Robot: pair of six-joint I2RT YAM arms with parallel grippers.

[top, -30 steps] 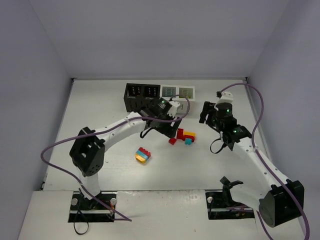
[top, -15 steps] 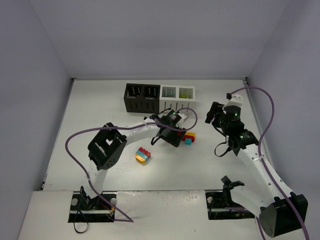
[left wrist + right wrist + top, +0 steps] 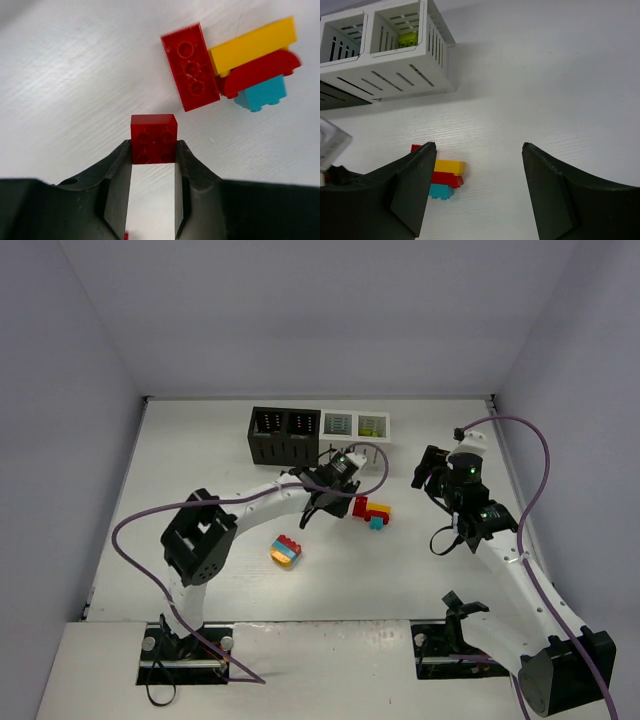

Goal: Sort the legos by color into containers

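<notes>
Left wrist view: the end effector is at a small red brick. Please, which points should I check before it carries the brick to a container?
1. Small red brick between the fingers of the left end effector: ok, both fingers touch its sides.
2. Grip depth: not ok, only the brick's near half sits between them.
3. Separate from the long red brick: ok, a gap shows.
4. Right end effector out of the way: ok, it is open, empty and off to the side.
5. Container for red: cannot tell. Only a green brick shows, in the end white container.
</notes>
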